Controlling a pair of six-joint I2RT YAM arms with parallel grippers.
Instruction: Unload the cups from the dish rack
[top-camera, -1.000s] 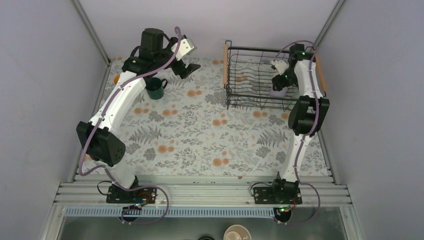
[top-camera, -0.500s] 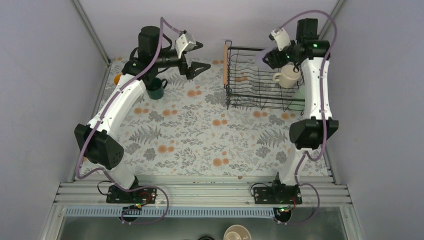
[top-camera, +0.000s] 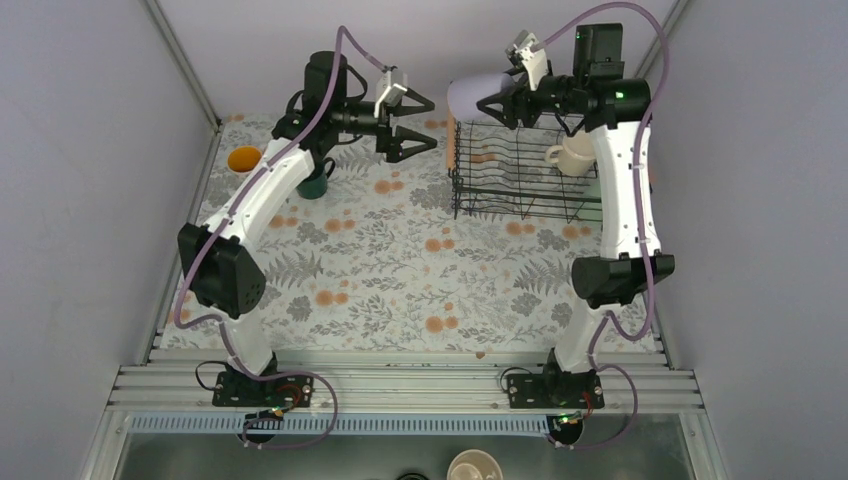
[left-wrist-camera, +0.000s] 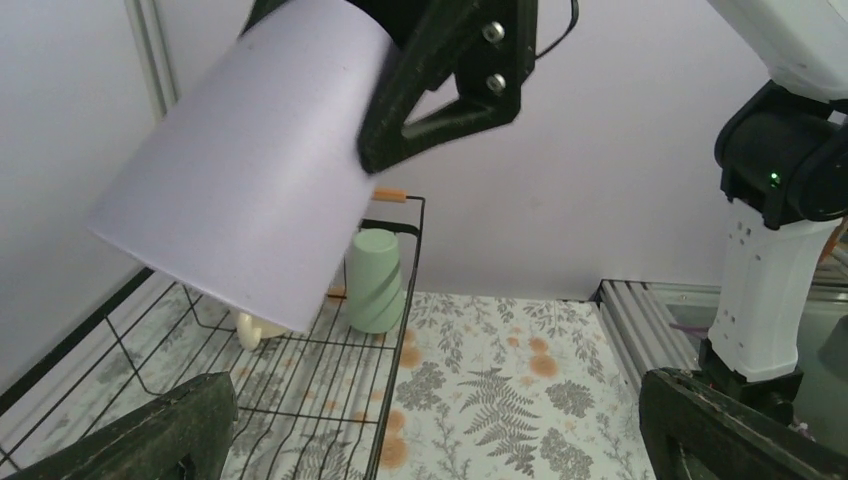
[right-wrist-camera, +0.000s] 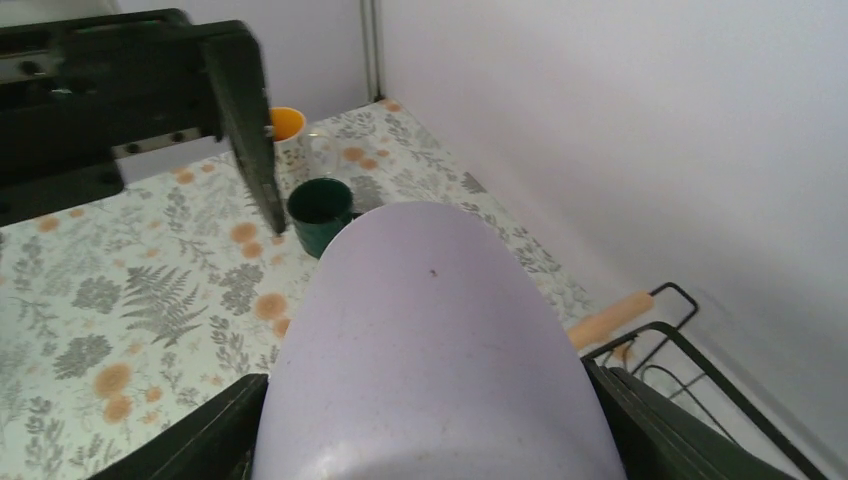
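Lavender tumbler (top-camera: 470, 97) held sideways over the dish rack (top-camera: 451, 145), above its left handle.
Right gripper (top-camera: 496, 103) clamps it; left gripper (top-camera: 413, 125) gapes wide, empty. Only the left wrist view shows the mint cup (left-wrist-camera: 376, 280) at the rack's corner.

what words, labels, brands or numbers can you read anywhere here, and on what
None can be read. The lavender tumbler, mint green cup and dark green mug are plain, the tablecloth shows only ferns and flowers, and the arms carry no legible marking.
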